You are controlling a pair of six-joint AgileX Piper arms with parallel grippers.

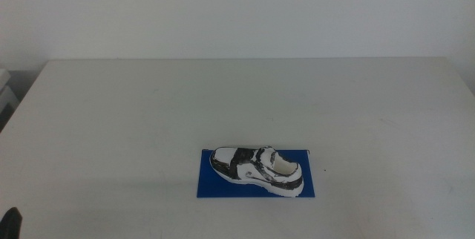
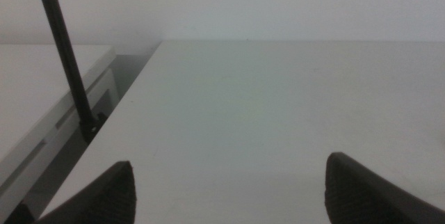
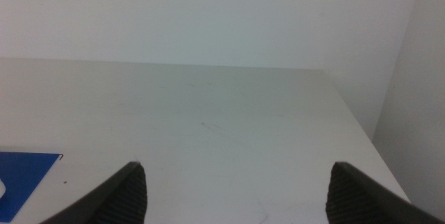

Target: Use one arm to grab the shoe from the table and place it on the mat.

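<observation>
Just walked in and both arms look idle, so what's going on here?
Nothing is being handled right now. The small white sneaker with black marbled patches lies on the flat deep blue rectangular mat, near the front of the off-white table. The left tool and right tool both wait open and empty over bare tabletop, away from the shoe.

I see the shoe (image 1: pixel 258 170) lying on the mat (image 1: pixel 210 185), toward the table's (image 1: pixel 148 113) near edge, right of centre; 1 gripper (image 1: pixel 12 221) waits bottom left.
</observation>
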